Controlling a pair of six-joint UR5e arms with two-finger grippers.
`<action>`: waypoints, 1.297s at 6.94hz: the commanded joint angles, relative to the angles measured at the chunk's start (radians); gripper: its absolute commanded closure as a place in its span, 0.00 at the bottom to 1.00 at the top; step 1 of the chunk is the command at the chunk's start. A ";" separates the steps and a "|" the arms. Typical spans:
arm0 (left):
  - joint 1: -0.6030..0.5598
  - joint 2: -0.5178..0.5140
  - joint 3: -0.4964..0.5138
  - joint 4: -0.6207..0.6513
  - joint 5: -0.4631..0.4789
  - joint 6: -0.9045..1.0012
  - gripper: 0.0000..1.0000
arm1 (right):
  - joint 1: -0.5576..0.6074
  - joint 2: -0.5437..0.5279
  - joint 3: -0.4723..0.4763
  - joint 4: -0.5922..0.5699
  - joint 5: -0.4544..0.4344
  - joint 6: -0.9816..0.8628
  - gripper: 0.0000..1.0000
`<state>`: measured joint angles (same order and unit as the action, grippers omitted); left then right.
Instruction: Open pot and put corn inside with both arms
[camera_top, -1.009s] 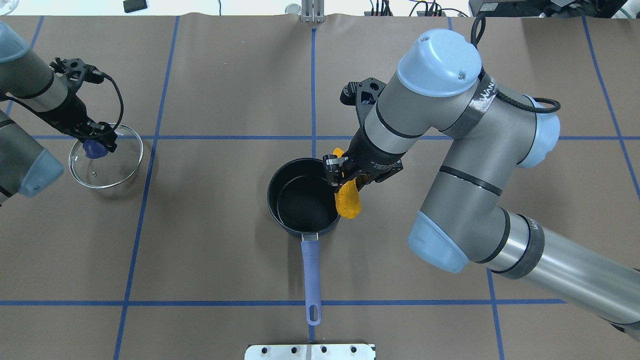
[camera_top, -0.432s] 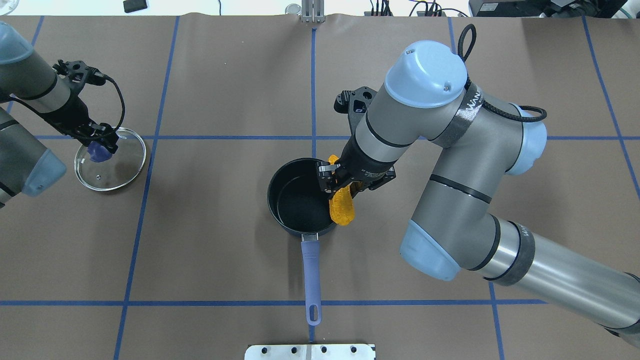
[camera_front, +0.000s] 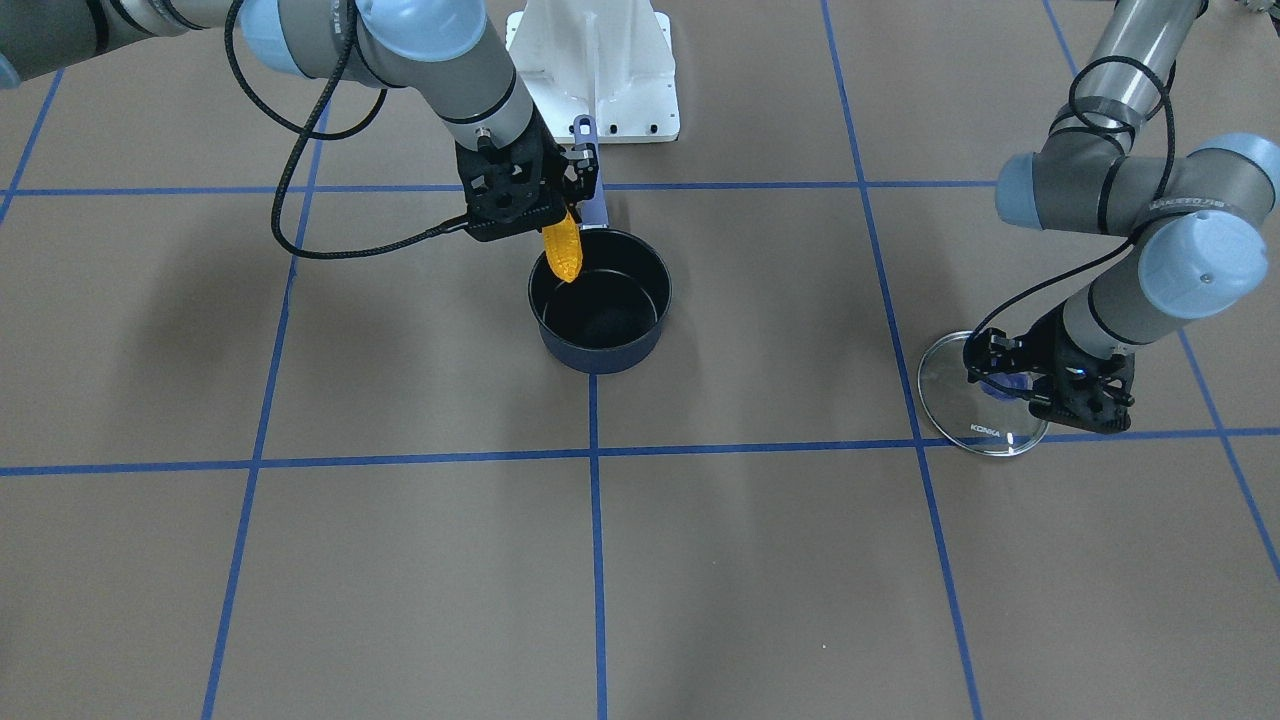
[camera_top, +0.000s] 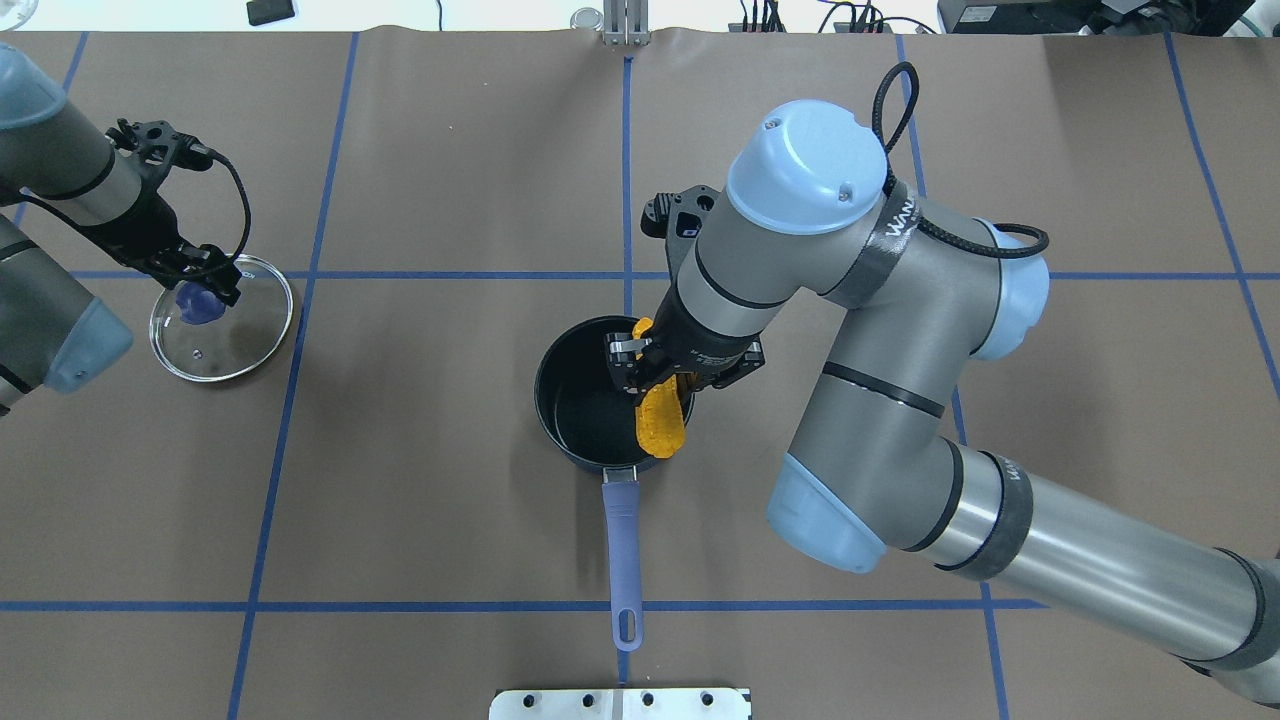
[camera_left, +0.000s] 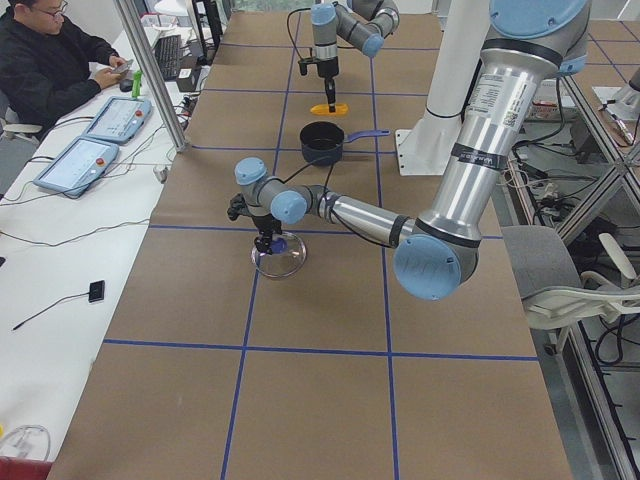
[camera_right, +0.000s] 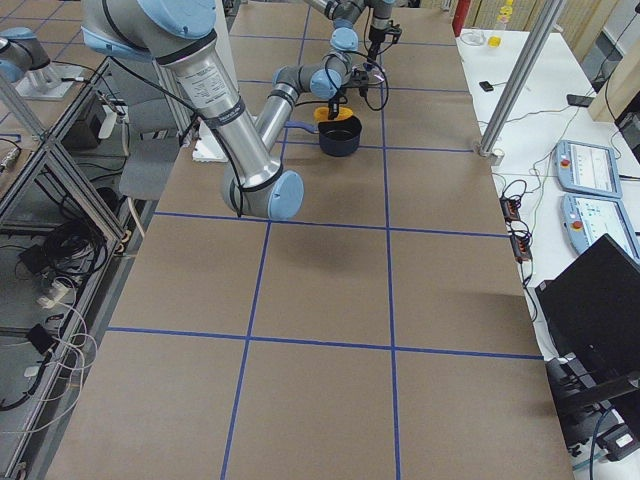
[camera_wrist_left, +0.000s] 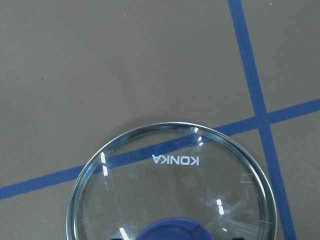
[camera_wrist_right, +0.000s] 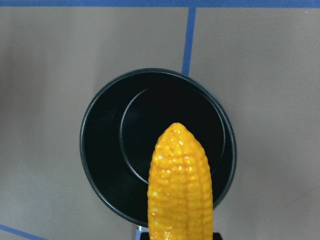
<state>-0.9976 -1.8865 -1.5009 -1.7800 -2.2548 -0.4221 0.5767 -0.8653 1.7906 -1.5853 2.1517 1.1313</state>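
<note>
The right gripper (camera_top: 652, 372), clamped on the corn (camera_top: 661, 428), has slid from beside the rim to over the open pot (camera_top: 580, 400), so release looks next; the left gripper (camera_top: 205, 290) is opening over the glass lid's knob, well aside.

In your right wrist view the corn (camera_wrist_right: 181, 185) runs off the bottom edge, so its thick end and the right pincer (camera_top: 655, 378) gripping it are out of sight there. Your left wrist view likewise cuts the glass lid (camera_wrist_left: 150, 200) and its blue knob (camera_wrist_left: 172, 230) off at the bottom. The left pincer (camera_top: 202, 290) over that knob hides whether its fingers press it.
</note>
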 joint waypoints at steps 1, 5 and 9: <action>-0.009 0.001 -0.018 -0.009 0.000 -0.001 0.02 | -0.005 0.026 -0.132 0.155 -0.030 0.004 0.72; -0.099 -0.003 -0.025 -0.004 -0.060 0.000 0.01 | -0.011 0.045 -0.151 0.168 -0.026 -0.037 0.00; -0.235 0.006 -0.042 0.005 -0.069 0.005 0.00 | 0.212 -0.050 -0.069 0.165 -0.024 -0.073 0.00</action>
<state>-1.1996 -1.8891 -1.5366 -1.7745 -2.3225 -0.4200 0.6959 -0.8855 1.7090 -1.4201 2.1341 1.0720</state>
